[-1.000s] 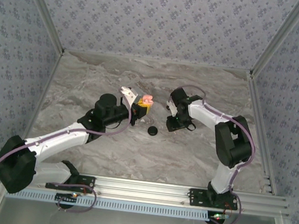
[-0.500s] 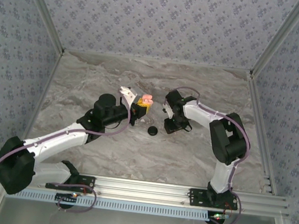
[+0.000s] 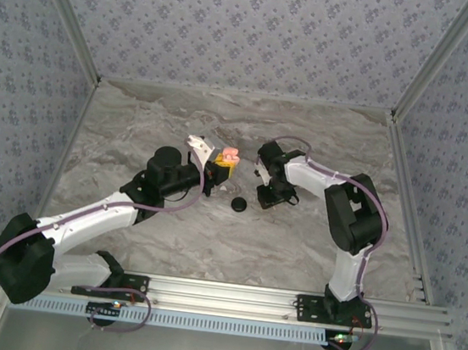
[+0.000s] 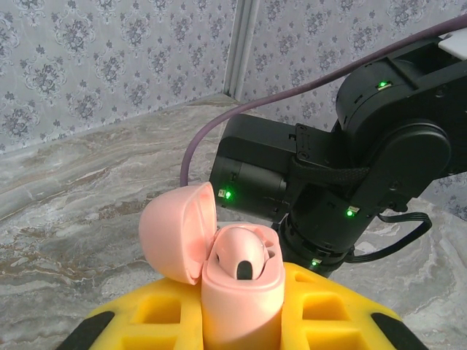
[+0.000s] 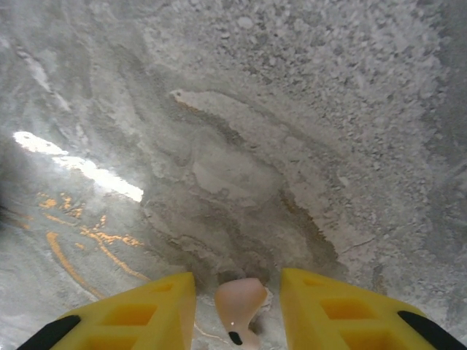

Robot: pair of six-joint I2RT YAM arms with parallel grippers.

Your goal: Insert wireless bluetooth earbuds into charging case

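My left gripper is shut on the pink charging case, holding it upright between its yellow fingers. The lid is swung open to the left. One pink earbud sits in the case's well. A second pink earbud lies on the marble table, stem toward the camera. My right gripper points down over it, open, with a gap between each yellow finger and the earbud. In the top view the right gripper hangs just right of the case.
A small round black piece lies on the marble table between the two grippers, nearer the front. The right arm's black wrist stands close behind the case. Patterned walls enclose the table.
The right arm has shifted left toward the case and lowered over the table. Its fingers have drawn in slightly. The left arm and the case have stayed still.
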